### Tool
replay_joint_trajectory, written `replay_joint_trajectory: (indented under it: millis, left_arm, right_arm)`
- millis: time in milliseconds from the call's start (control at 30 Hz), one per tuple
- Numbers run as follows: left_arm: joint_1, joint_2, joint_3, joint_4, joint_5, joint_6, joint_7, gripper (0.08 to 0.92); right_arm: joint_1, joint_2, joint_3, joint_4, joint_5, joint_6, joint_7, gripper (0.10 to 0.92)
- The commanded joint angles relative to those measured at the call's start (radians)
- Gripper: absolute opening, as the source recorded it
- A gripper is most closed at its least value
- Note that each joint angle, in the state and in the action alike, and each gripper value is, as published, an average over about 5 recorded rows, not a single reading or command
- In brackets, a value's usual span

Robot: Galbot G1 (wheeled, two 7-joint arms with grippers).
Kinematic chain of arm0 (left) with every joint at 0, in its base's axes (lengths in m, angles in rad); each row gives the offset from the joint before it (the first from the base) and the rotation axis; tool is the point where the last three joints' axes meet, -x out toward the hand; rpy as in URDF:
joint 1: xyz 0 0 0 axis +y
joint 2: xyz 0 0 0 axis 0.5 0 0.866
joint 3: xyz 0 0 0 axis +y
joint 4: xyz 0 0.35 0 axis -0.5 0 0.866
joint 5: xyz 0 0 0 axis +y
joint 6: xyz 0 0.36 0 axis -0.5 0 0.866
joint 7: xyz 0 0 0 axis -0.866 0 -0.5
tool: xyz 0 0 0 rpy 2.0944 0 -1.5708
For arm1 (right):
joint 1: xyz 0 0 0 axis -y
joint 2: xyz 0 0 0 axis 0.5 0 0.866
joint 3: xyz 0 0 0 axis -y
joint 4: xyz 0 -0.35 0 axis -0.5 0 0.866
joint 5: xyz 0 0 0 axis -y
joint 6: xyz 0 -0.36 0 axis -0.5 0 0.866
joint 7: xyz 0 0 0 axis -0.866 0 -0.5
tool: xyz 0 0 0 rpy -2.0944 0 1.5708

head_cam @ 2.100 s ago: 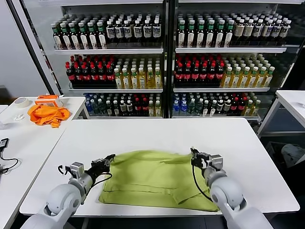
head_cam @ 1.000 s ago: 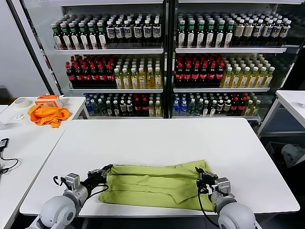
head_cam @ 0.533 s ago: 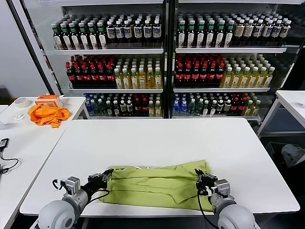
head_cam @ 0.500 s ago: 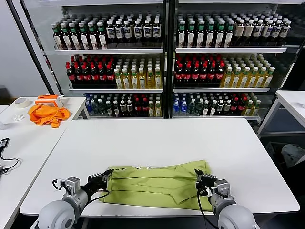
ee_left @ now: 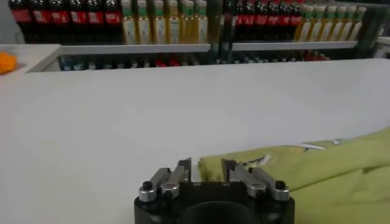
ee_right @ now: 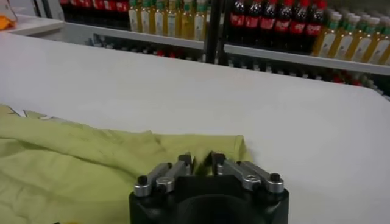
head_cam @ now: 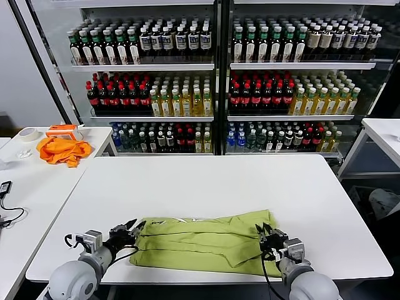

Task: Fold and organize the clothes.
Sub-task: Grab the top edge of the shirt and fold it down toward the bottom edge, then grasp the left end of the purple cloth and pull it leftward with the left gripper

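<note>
T-shirt (head_cam: 203, 240) lies as a folded yellow-green band along the near edge of the white table (head_cam: 206, 178), white print just peeking out at the far fold. Head view: left gripper (head_cam: 130, 227) sits at the shirt's left end, right gripper (head_cam: 267, 234) at its right end, both low on the table. Compared with half a second ago both sets of jaws have parted and the left one has backed slightly off the cloth; the shirt keeps the shape it had, so the fold that was dragged toward the robot is now laid down and let go. Left wrist view: left gripper (ee_left: 207, 175) jaws stand apart with a clear gap, folded corner of the T-shirt (ee_left: 317, 170) just ahead and between them, nothing pinched. Right wrist view: right gripper (ee_right: 202, 164) jaws also apart, narrower gap, T-shirt (ee_right: 91, 164) edge right at the tips; contact with the fabric can't be ruled out but no grip shows. Judgement: lengthwise fold is done, release is in progress; likely next is re-gripping for a crosswise fold. Orange cloth (head_cam: 61, 150) sits on the side table (head_cam: 37, 181) well apart, drink shelves (head_cam: 212, 75) behind.
</note>
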Motion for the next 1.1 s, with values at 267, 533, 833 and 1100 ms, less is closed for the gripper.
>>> replay_joint_trajectory:
  millis: [267, 533, 833, 1100]
  left_arm:
    - [0.076, -0.087, 0.036, -0.07, 0.022, -0.066, -0.15, 0.691]
    - [0.09, -0.143, 0.106, -0.06, 0.037, -0.132, -0.25, 0.82]
    - [0.076, -0.173, 0.156, -0.041, 0.042, -0.12, -0.362, 0.823]
    - [0.071, -0.186, 0.156, -0.026, 0.04, -0.099, -0.373, 0.736]
  right_arm:
    - [-0.16, 0.052, 0.076, 0.159, -0.098, 0.017, 0.002, 0.684]
    - [-0.198, 0.069, 0.102, 0.164, -0.118, 0.023, 0.005, 0.82]
    - [-0.196, 0.078, 0.086, 0.153, -0.138, 0.022, 0.008, 0.823]
    - [-0.183, 0.078, 0.084, 0.131, -0.141, 0.022, 0.011, 0.823]
